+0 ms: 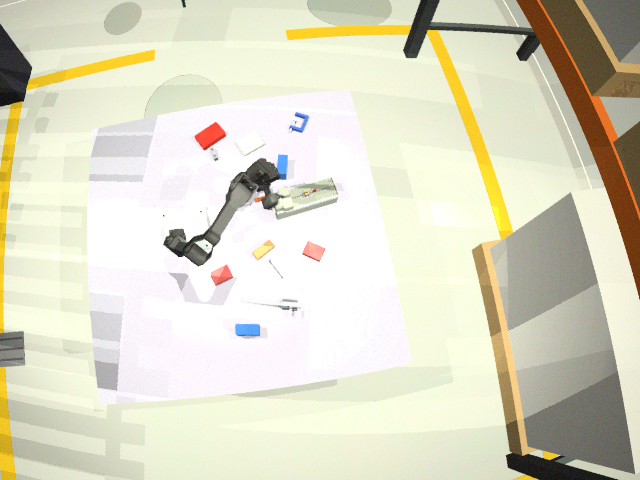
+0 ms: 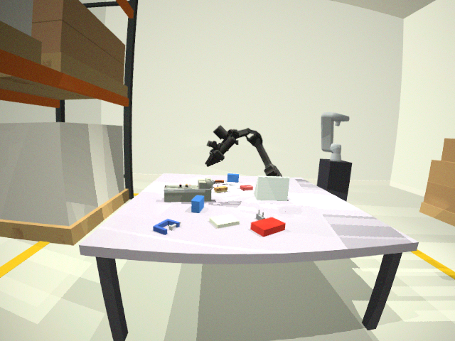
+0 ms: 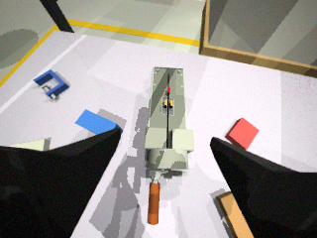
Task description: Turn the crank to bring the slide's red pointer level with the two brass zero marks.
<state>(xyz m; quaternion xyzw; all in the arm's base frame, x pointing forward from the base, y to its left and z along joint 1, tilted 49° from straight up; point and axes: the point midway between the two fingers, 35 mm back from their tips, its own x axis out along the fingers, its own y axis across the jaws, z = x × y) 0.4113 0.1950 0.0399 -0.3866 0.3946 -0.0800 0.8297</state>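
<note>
The grey-green machine [image 1: 326,198] [image 2: 183,195] [image 3: 158,116] stands on the table. Its red pointer [image 1: 314,190] [image 3: 168,90] sits off the two brass zero marks [image 1: 306,193] [image 3: 168,103], on the side away from the crank. The crank's orange-brown handle [image 1: 259,198] [image 2: 219,181] [image 3: 154,204] sticks out from the near end in the wrist view. My gripper [image 2: 208,163] [image 3: 166,137] is wide open and empty, above the machine's crank end. In the wrist view the handle lies below the fingertips, not between them. In the top view the arm partly hides the crank.
A blue block [image 1: 282,166] [image 2: 197,204] [image 3: 95,122] lies beside the machine. A red block [image 1: 313,251] [image 3: 243,133] and an orange block [image 1: 263,250] [image 3: 235,214] lie on its other side. A pale upright panel [image 2: 271,188] stands near the arm's base.
</note>
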